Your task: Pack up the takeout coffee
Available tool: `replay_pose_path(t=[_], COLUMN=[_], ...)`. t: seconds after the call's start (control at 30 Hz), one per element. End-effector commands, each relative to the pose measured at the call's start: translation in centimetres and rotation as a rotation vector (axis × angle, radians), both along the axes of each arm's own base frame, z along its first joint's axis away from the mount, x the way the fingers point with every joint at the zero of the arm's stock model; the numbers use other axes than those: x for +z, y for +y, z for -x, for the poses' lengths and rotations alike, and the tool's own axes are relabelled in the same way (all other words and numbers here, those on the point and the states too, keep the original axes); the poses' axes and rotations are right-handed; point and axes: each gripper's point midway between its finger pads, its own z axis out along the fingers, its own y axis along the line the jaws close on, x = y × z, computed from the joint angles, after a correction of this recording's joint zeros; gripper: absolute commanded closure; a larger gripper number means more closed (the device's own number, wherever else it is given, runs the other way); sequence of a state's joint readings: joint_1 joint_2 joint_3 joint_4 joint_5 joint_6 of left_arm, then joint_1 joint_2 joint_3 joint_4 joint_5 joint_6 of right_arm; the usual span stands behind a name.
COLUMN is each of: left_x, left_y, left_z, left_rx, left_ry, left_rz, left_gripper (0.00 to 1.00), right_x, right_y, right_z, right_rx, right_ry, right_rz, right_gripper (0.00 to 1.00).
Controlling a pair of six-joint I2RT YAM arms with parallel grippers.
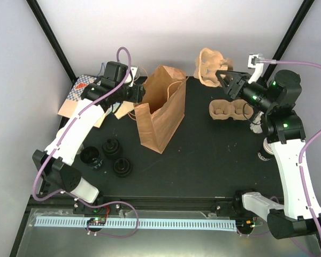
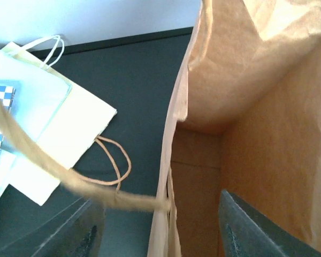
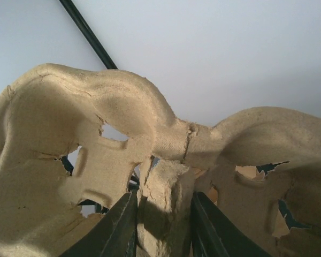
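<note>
White arms [image 1: 77,131] with black joints [image 1: 115,72], purple cables [image 1: 119,53], green lights [image 1: 282,126].

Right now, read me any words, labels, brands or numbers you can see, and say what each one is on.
No text can be read in any view.
Checkered sheet: blue-and-white squares and a red mark, too small to tell if it is lettering.
Bag: plain brown paper, no print.
Held carrier: bare pulp, no print.

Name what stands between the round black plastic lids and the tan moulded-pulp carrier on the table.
The upright brown paper bag, shown in the top view.
</note>
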State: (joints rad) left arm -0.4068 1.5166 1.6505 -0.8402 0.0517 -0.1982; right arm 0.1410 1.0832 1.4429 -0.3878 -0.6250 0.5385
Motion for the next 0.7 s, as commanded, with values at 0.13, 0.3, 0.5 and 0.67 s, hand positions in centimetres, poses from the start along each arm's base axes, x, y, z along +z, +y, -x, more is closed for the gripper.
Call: replay_pose_path(t=[0.13,0.3,0.5,0.67], left_x=[0.4,1.6,2.6,3.6], left_y=[-0.7,-1.5,-2.3,-2.8], left_z=[-1.3,-0.2,2.1,4.8], left_rx=[-0.04,-0.105,-0.19,-0.262], left_ry=[0.02,0.013,-0.007,-0.06], left_rz=[-0.032,-0.001,0.017,0.039], left_gripper=[0.66,0.96,0.98,0.98], right_x=[2.5,3.0,2.6,2.4], right_y=[1.3,2.9,3.5,4.0], right_z=[0.5,0.6,1.5,3.4], right_rx=[0.067,0.118,0.142,0.18], right_ry=[-0.071,-0.085,-0.107,-0.157], right_rz=[0.021,0.049,0.057,0.079], right_gripper=[0.7,0.7,0.72,0.72])
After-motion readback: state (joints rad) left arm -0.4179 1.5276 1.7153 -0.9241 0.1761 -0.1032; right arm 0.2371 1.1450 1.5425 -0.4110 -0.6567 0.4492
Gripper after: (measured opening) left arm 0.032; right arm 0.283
